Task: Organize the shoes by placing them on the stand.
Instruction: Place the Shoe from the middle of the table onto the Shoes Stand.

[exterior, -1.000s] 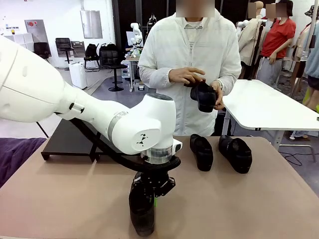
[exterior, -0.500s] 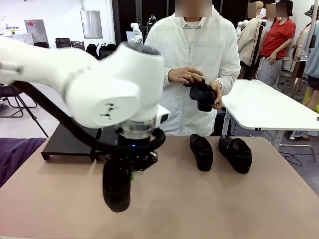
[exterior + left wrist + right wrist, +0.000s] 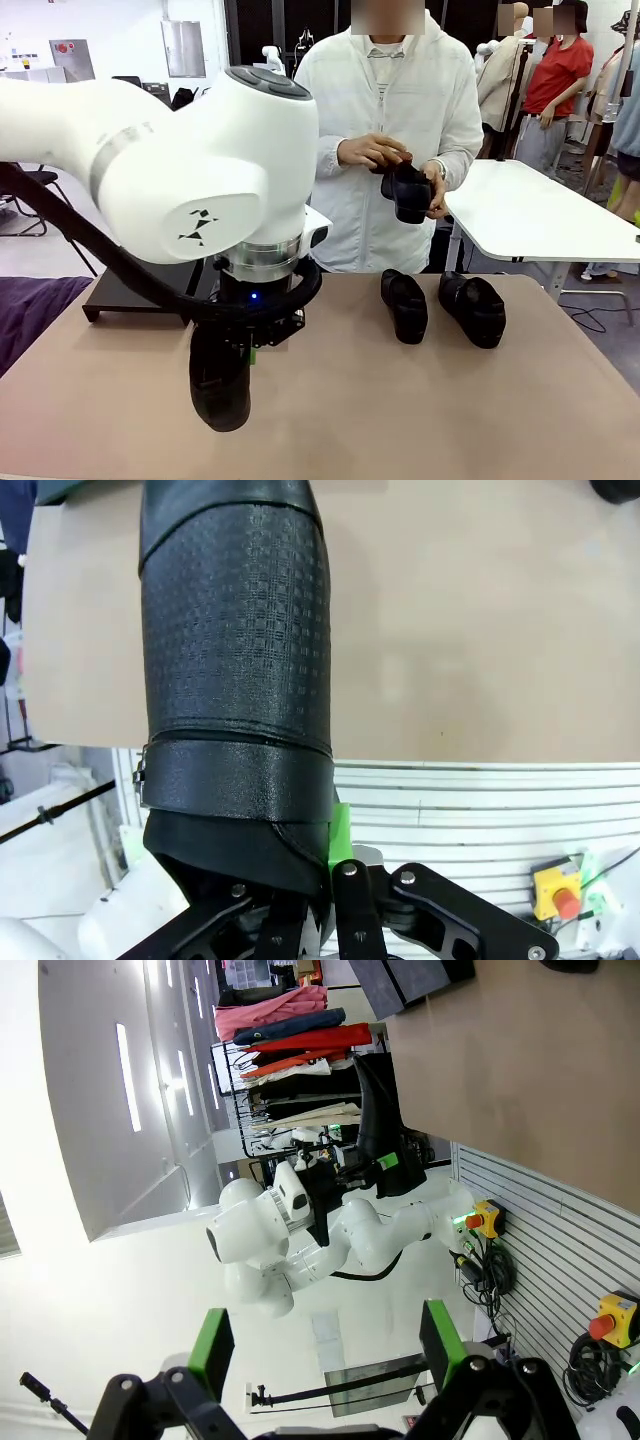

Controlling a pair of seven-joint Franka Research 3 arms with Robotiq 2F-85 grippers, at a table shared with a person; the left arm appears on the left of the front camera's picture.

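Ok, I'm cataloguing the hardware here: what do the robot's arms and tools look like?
The left arm is glossy white with rounded joints, a small black logo, a silver ring and blue light at the wrist, and a black cable alongside. The left tool is black with a green pad. The right tool is black too, with two green pads.

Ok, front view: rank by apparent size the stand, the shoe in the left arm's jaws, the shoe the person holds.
1. Low flat black stand, partly hidden.
2. Textured black shoe in the left arm's jaws; nearness to the camera enlarges it.
3. Matte black shoe the person holds.
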